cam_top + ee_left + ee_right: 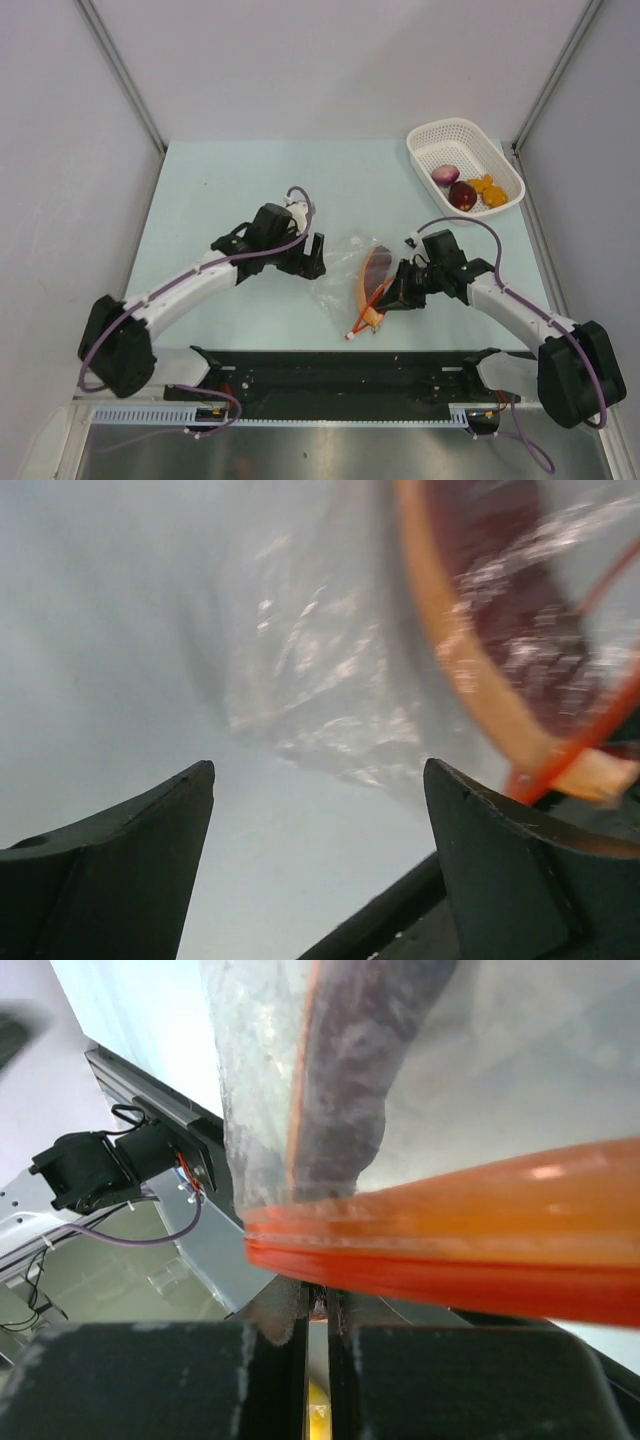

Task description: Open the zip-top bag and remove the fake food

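– Two grippers over the pale table (230,190), both noted. We start with the left gripper (313,256): where does it sit?

– Centre of the top view, just beside the left edge of the zip-top bag (340,285). In the left wrist view its fingers (140,850) stand wide apart with nothing between them. The crinkled film lies beyond the tips; we cannot tell whether it touches them.

– And the right gripper (395,290)?

– Right of centre, at the bag's right side. In the right wrist view we see its fingers (150,1380) drawn almost together, with a sliver of clear film pinched in the slit. The red-orange zip strip (480,1240) runs across just above them. We record it as clamped on the bag.

– Where is the fake food (377,266)?

– Split between two places. We count one reddish-brown slice (510,610) inside the bag, mid-frame in the top view and upper right in the left wrist view. The other pieces lie in the white basket (455,135) at the upper right of the top view, well apart from the bag: a purple-pink bulb (445,175), a dark maroon lump (462,195) and orange chunks (487,190).

– Is the bag's mouth open or sealed?

– We cannot tell. From above, the strip slants from the right gripper down toward the lower left.
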You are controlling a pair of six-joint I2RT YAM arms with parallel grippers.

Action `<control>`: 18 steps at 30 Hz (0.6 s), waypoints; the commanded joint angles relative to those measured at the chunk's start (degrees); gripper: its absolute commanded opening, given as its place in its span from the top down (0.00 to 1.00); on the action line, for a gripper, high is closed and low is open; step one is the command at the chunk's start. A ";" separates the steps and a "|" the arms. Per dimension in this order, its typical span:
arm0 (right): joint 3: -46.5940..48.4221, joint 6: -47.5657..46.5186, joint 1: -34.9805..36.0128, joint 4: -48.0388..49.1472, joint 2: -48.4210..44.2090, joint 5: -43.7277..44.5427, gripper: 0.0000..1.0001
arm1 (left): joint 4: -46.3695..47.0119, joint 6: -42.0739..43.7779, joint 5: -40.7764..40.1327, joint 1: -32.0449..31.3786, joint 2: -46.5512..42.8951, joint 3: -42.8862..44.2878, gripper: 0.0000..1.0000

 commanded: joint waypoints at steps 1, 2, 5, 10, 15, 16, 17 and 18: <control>3.04 -0.18 -0.32 -0.39 -0.05 -0.95 1.00 | 3.36 0.50 1.08 -5.24 -10.65 4.59 0.13; 3.30 -0.27 -0.32 -0.83 -0.14 -0.87 1.00 | 4.94 0.49 2.40 -7.51 -10.84 4.68 0.18; 4.70 0.69 -0.41 -2.58 -1.89 -0.43 1.00 | 10.84 1.81 4.78 -13.31 -7.60 6.43 0.25; 7.69 0.96 -0.67 -5.66 -3.57 -0.16 1.00 | 9.79 4.18 3.65 -20.62 2.68 14.77 0.17; 7.44 1.75 -1.20 -5.23 -4.27 -0.51 1.00 | 8.22 5.68 -3.20 -21.60 8.93 18.03 0.31; 7.35 1.93 -1.29 -5.05 -4.53 -0.43 1.00 | 7.69 6.46 -3.91 -21.51 9.19 18.74 0.33; 7.26 2.19 -1.29 -4.88 -4.62 -0.51 1.00 | 7.68 6.91 -4.70 -21.51 9.63 18.92 0.34; 7.26 2.10 -1.29 -4.87 -4.88 -0.51 1.00 | 7.77 7.17 -5.84 -21.51 10.07 19.01 0.35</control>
